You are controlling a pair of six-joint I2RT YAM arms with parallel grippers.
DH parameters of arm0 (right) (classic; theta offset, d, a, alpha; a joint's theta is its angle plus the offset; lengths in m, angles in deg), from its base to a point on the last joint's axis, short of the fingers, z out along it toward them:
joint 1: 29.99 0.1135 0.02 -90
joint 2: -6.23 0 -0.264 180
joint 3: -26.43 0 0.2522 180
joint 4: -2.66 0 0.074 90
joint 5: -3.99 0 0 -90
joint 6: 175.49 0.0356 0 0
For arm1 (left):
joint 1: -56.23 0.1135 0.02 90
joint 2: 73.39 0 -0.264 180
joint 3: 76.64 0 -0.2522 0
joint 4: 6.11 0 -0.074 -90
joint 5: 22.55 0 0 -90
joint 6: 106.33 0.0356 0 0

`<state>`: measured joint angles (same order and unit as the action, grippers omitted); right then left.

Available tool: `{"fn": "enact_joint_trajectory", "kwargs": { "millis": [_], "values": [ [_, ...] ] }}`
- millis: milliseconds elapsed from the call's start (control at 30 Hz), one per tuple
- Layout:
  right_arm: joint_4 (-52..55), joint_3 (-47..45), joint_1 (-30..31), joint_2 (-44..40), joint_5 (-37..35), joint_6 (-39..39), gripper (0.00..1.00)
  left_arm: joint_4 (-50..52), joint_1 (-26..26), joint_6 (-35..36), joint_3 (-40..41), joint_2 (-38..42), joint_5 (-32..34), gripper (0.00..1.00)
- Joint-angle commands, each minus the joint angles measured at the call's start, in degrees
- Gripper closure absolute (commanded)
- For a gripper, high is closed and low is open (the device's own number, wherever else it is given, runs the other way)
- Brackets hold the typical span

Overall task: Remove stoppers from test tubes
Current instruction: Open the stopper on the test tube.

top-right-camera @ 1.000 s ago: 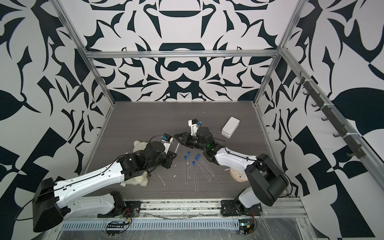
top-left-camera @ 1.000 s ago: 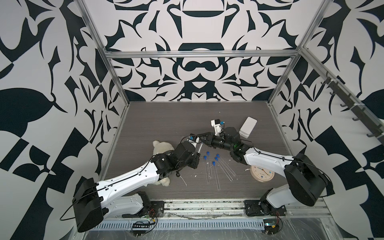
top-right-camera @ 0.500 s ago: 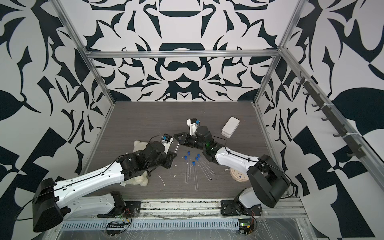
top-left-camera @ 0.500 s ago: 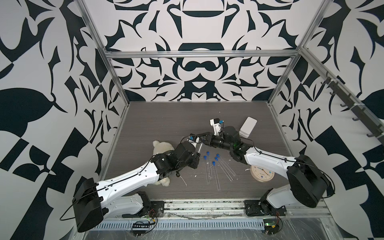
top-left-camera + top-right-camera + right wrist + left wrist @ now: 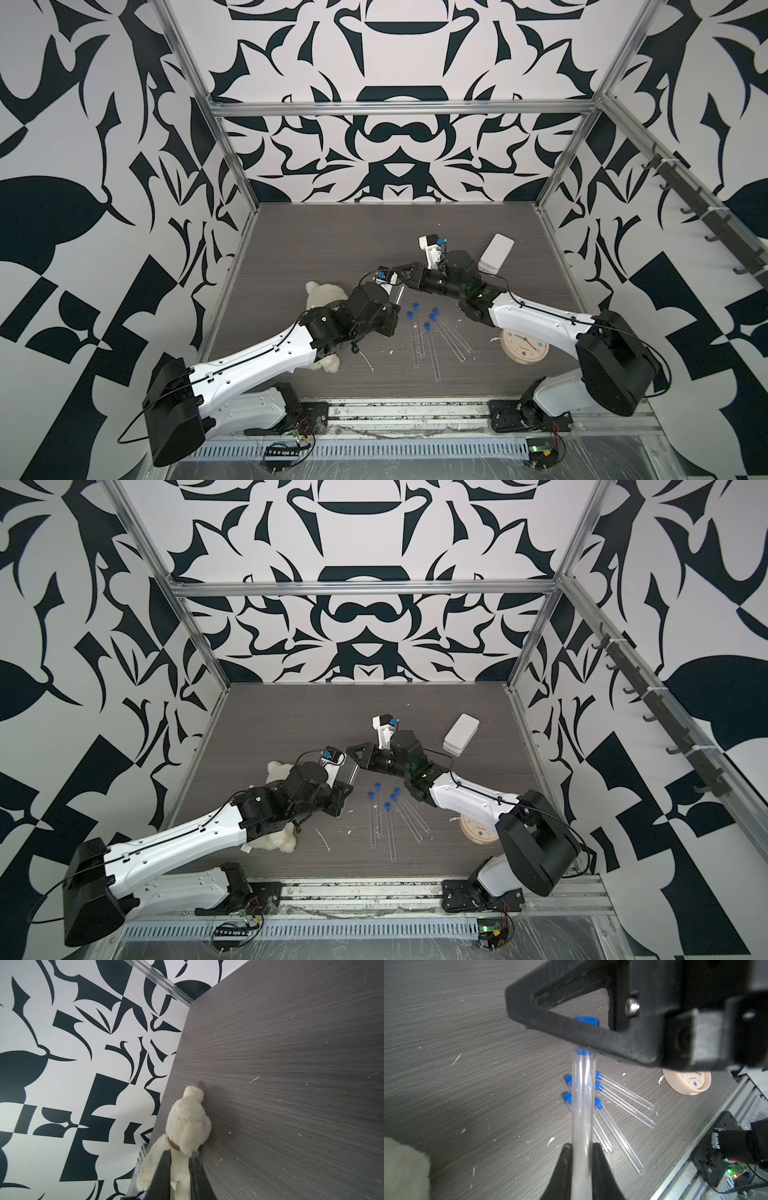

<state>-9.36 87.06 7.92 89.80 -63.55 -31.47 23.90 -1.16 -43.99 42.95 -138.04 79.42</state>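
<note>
Okay, nearest me, just inside the front rail, five loose test tubes (image 5: 625, 1091) lie flat on the grey wood-grain table (image 5: 332, 232). They are fanned out, with their rounded ends toward me and their blue stoppers (image 5: 568, 1098) all pointing away to the back. The two rightmost slant off toward the beige clock (image 5: 524, 347), which lies face up near them. On my left, the plush dog (image 5: 326, 293) lies partly under the left arm. Farther in, the left gripper (image 5: 581, 1147) is clamped on the sixth tube, the held test tube (image 5: 582, 1105), with both fingers pressed against its glass. It is lifted clear of the table above the loose ones. Its long axis runs from those jaws away toward the back, capped end leading. Its stopper (image 5: 586, 1020) sits in the mouth, and one finger (image 5: 560, 1026) of the right gripper (image 5: 353, 754) lies across it. The right jaws stand narrow, but I cannot tell whether they actually pinch the stopper. Farthest back, beyond the right gripper, lies a white box (image 5: 494, 253).
</note>
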Motion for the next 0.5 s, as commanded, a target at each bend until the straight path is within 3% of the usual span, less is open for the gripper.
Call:
{"fn": "enact_joint_trajectory", "kwargs": {
  "millis": [0, 167, 467],
  "values": [
    [-6.9, 1.3, -2.8, 0.0, 0.4, 3.6, 0.90, 2.2, 0.1, -0.7, 0.8, 1.2, -0.7, 0.95],
    [-11.6, 0.7, -4.5, 1.8, 3.2, 8.7, 0.92, 1.9, 0.1, -0.9, 0.9, 1.0, -1.0, 0.95],
    [-12.9, 1.0, -5.2, 3.1, 5.1, 10.3, 0.93, 1.9, 0.2, -0.8, 0.5, 0.6, -1.3, 0.95]
  ]
}}
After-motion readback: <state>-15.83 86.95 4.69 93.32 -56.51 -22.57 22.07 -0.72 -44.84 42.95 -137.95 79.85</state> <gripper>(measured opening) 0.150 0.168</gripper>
